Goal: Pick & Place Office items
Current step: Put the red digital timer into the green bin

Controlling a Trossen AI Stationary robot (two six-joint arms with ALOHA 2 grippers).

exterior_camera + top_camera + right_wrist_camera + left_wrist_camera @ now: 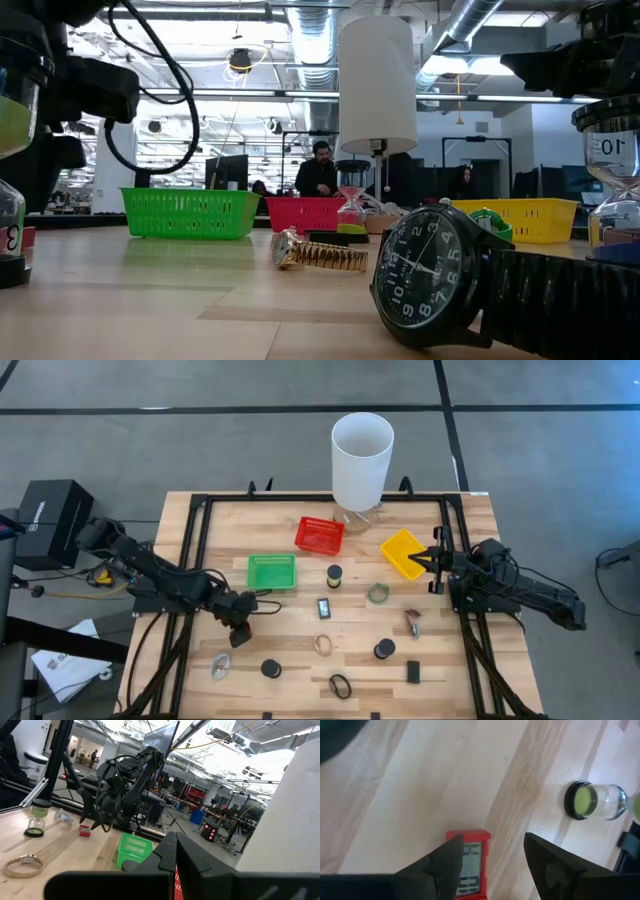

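Office items (331, 576) lie on the table outside red (319, 535), green (272, 571), yellow baskets (403, 553).

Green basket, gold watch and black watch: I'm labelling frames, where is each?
green basket (190, 212): low view, front wall.
gold watch (318, 253): low view, bracelet band.
black watch (430, 272): low view, dial face.

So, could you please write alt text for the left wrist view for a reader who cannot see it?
The left tool, fingers open, hangs over a pale wooden table, with a small red timer showing between the fingers. A sand timer with a yellow-green end lies on its side farther off.
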